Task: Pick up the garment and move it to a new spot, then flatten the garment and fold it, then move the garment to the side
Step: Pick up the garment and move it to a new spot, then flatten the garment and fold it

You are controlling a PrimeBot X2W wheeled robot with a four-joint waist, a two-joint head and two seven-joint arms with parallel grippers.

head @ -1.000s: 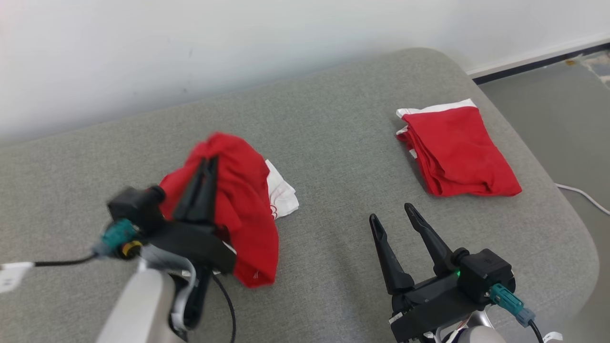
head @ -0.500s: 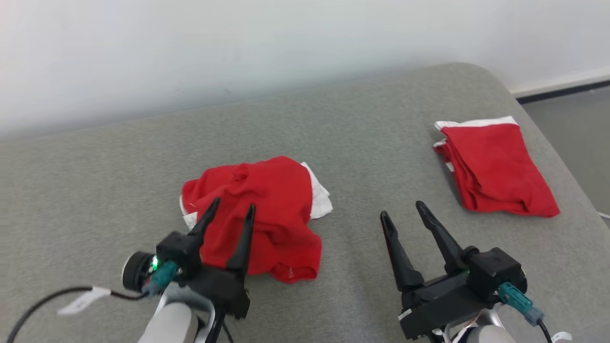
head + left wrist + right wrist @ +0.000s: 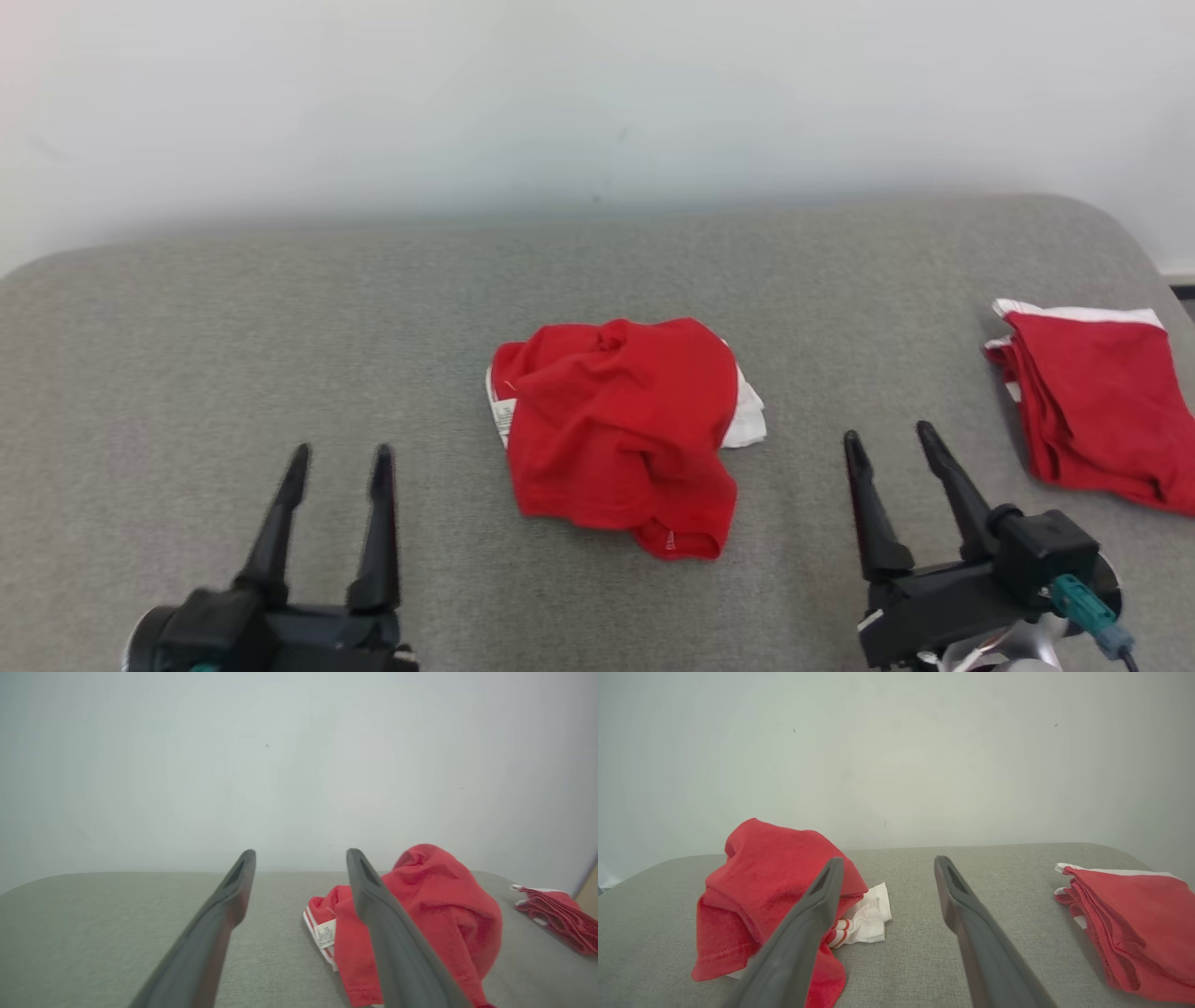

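**Crumpled garment lying free between two open grippers**

At the lower left of the head view, the left gripper (image 3: 341, 455) is hovering over the grey cushion (image 3: 187, 355). Its two dark fingers are standing apart and gripping nothing. It is pointing up the frame, with a strip of bare cushion between it and the cloth. It is probably sitting clear so that the whole heap is showing and a fresh hold can be chosen.

In the middle of the frame, the red garment (image 3: 621, 429) is lying on the cushion in a bunched heap, and neither gripper is touching it. Its long axis is running from the top of the frame toward the bottom, leaning a little to the lower right. A white label (image 3: 501, 415) is showing at its left edge. A rounded hem lobe (image 3: 680, 539) is pointing at the bottom edge, and a patch of white trim (image 3: 747, 420) is poking out on its right side. The cloth is doubling over itself in several folds, so flattening seems to be the step now waiting.

At the lower right, the right gripper (image 3: 888, 434) is also hovering with its fingers spread and empty, tips leaning slightly toward the upper left. It is sitting near the heap's right side, mirroring the left, which suits a two-handed pull to spread the cloth.

At the right edge, a folded red garment (image 3: 1102, 411) with a white band is lying well apart, seemingly set aside as finished work.
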